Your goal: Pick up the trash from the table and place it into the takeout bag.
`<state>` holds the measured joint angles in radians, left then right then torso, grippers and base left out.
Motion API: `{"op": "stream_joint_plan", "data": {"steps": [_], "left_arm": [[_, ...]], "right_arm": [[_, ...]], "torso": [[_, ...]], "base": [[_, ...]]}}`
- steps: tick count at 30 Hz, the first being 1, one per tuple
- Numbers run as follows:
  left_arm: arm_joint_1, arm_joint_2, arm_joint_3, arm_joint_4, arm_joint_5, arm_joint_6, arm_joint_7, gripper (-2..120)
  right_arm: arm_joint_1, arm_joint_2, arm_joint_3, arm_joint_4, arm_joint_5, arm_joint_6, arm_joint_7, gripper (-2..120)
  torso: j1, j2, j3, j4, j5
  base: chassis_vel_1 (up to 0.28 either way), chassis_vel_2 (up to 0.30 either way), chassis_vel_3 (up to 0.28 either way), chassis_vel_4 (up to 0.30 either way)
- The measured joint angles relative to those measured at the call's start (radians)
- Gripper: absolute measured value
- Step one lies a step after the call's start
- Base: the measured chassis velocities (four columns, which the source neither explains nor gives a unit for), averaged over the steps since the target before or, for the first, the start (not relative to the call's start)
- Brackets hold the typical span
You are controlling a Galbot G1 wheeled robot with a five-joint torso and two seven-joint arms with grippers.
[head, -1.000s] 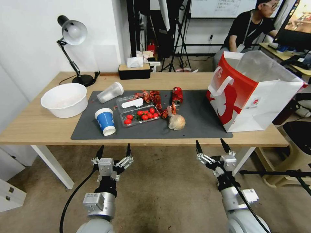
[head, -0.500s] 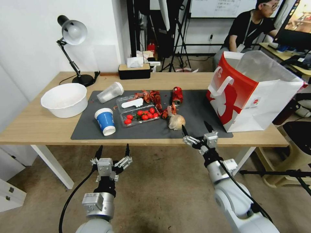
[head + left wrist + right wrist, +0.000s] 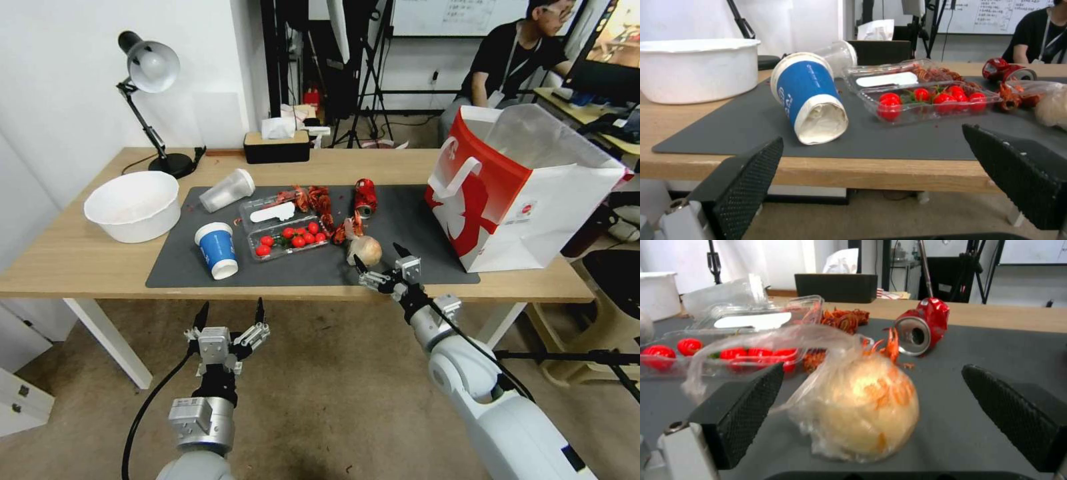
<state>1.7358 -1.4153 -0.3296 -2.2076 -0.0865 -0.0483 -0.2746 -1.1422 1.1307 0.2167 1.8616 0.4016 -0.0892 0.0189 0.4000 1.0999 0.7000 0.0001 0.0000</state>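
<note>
At the far left of the table [image 3: 80, 263] stands one lamp [image 3: 150, 73], and near it one white bowl [image 3: 132, 205], upright on the bare wood just beside the grey mat [image 3: 407, 233]. On the mat's left part lie two cups: one clear cup [image 3: 227, 190] on its side toward the far edge, and one blue cup [image 3: 217, 249], tipped over nearer the front. Below that, off the table's near edge, the left gripper [image 3: 228, 313] hangs with its two fingers spread apart and nothing between them; from its wrist the blue cup shows lying with its crumpled white base toward the camera.

Mid-mat sits one clear tray [image 3: 287, 230] of small red tomatoes, seven or so, with red scraps [image 3: 320, 200] strewn behind it. Right of the tray lies one crushed red can [image 3: 365, 197] on its side. Nearer the front is one pale ball [image 3: 364, 251] wrapped in clear film. The right gripper [image 3: 381, 263] is at the mat's near edge, just before the ball, fingers wide apart and not touching it; in its wrist view the ball sits between the two pads.

At the right end one bag [image 3: 527, 193], white with a red side, stands upright and open, partly on the mat.
</note>
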Motion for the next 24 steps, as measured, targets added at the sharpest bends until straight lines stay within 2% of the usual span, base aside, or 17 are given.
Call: {"op": "stream_joint_plan", "data": {"steps": [10, 24], "left_arm": [[-0.005, 0.002, -0.002, 0.008, -0.004, 0.000, -0.001, 100], [-0.009, 0.005, 0.002, 0.015, -0.005, 0.000, -0.003, 100]], "right_arm": [[-0.031, -0.017, 0.033, 0.006, 0.018, 0.036, -0.027, 100], [-0.073, -0.038, 0.086, 0.028, 0.005, 0.032, -0.067, 100]], "torso": [[0.000, 0.000, 0.000, -0.0002, 0.0000], [0.000, 0.000, 0.000, -0.0002, 0.0001]], "base": [[0.000, 0.000, 0.000, 0.000], [0.000, 0.000, 0.000, 0.000]]}}
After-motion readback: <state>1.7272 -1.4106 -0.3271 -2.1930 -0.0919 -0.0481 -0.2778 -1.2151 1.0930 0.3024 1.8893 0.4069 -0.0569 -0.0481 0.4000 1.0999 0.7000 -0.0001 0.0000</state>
